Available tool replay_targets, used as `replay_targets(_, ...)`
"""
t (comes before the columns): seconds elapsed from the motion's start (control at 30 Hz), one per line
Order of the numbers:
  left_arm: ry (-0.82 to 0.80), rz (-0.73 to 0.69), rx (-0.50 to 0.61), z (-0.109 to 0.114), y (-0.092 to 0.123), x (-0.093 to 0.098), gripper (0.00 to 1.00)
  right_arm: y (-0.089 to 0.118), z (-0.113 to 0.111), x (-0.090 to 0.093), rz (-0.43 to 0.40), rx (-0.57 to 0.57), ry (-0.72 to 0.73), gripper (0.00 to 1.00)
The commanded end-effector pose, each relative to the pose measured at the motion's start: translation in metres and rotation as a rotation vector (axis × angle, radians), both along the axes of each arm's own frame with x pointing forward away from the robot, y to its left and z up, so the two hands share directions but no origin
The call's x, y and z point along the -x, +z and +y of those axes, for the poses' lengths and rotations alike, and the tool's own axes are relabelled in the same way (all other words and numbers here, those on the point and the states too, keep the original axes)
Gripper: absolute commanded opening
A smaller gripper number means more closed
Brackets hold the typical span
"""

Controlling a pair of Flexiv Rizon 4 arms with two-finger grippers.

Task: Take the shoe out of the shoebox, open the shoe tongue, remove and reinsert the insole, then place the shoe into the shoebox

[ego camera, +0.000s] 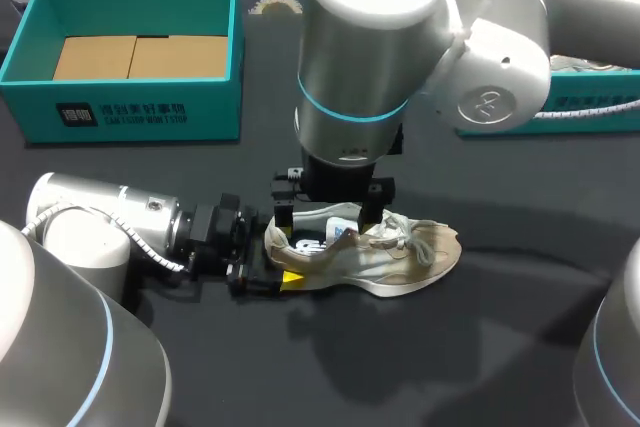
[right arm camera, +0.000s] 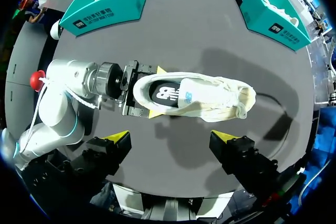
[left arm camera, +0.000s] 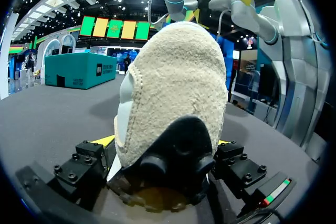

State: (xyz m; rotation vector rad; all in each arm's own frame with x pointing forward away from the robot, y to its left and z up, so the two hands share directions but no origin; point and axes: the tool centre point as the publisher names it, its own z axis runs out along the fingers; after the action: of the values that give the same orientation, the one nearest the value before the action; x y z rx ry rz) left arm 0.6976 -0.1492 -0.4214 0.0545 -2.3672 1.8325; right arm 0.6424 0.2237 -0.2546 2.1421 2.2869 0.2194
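While tight on the shoe (ego camera: 385,257), left pincer (ego camera: 278,257); right pincer (ego camera: 328,213) agape above; cardboard (ego camera: 140,55) inside shoebox (ego camera: 130,109).

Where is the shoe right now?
The shoe lies on the dark table in the head view's middle, outside the teal shoebox, its heel held by the left hand.
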Motion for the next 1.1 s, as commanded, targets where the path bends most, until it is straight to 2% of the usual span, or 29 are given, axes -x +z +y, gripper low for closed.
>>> replay_targets(0.03,0.002,0.0,0.0,0.003,-0.004,0.003,0.0,-0.018,0.004,-0.011,0.007,0.007,-0.006,1.0)
replay_targets(0.17,0.002,0.0,0.0,0.003,-0.004,0.003,0.0,-0.033,-0.002,-0.023,-0.007,0.007,0.009,1.0)
replay_targets(0.5,0.002,0.0,0.0,0.003,-0.004,0.003,0.0,-0.033,-0.002,-0.023,-0.007,0.007,0.009,1.0)
replay_targets(0.53,0.002,0.0,0.0,0.003,-0.004,0.003,0.0,-0.036,0.0,-0.024,-0.014,0.055,-0.01,1.0)
replay_targets(0.63,0.002,0.0,0.0,0.003,-0.004,0.003,0.0,-0.043,-0.001,-0.03,-0.028,0.098,-0.051,1.0)
replay_targets(0.83,0.002,0.0,0.0,0.003,-0.004,0.003,0.0,-0.049,-0.007,-0.042,-0.033,0.099,-0.071,1.0)
replay_targets(1.1,0.002,0.0,0.0,0.003,-0.004,0.003,0.0,-0.056,-0.008,-0.048,-0.066,0.168,-0.116,1.0)
